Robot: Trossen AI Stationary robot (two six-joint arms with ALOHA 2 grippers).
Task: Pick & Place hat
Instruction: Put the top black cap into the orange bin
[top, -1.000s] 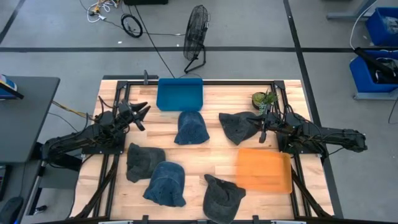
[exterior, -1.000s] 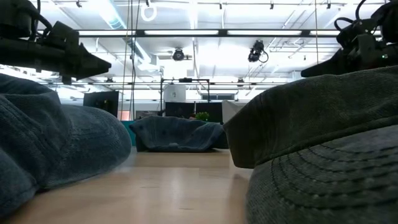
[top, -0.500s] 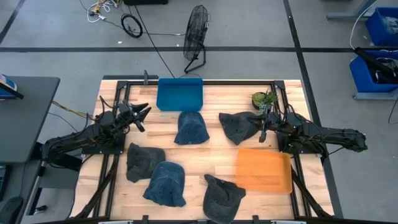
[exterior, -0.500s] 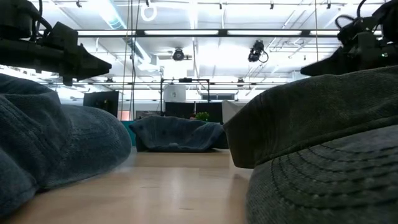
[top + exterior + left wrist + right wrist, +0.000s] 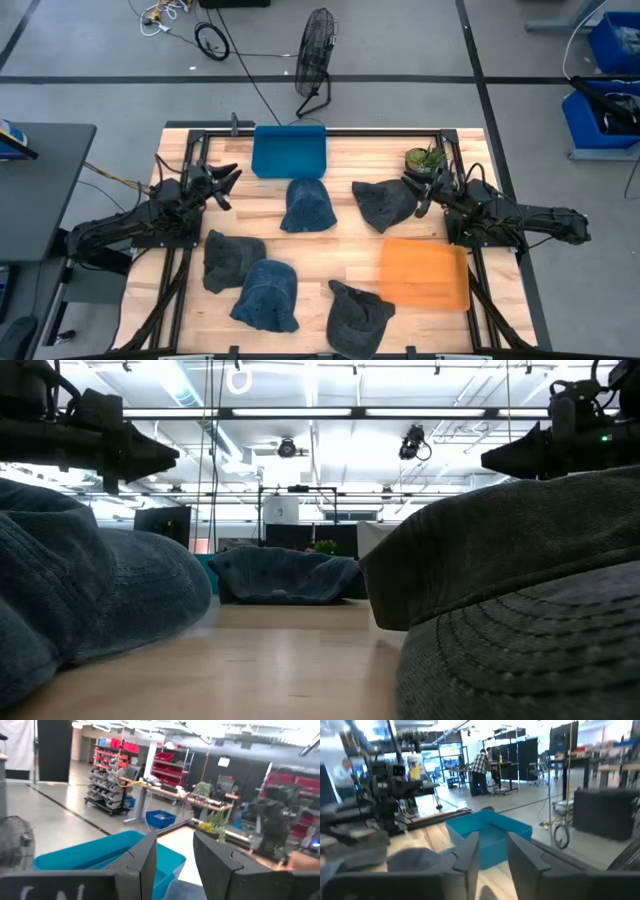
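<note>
Several hats lie crown up on the wooden table. A blue denim hat (image 5: 307, 205) and a dark grey hat (image 5: 383, 205) lie mid-table. A grey hat (image 5: 232, 260), a second denim hat (image 5: 268, 295) and a dark cap (image 5: 358, 318) lie near the front edge. My left gripper (image 5: 228, 182) (image 5: 175, 865) hovers open over the table's left side, left of the blue denim hat. My right gripper (image 5: 412, 187) (image 5: 492, 854) is open, raised just above the dark grey hat's right edge and pointing toward the blue bin (image 5: 490, 832).
A blue bin (image 5: 289, 152) stands at the far edge and an orange tray (image 5: 425, 272) lies at the right front. A small potted plant (image 5: 425, 158) stands at the far right corner. Bare wood shows between the hats mid-table (image 5: 345, 250). People stand in the room beyond.
My right gripper has risen from beside the dark grey hat's right edge and tipped from pointing slightly down to about level, shifting slightly toward the far edge. The hats lie as before.
</note>
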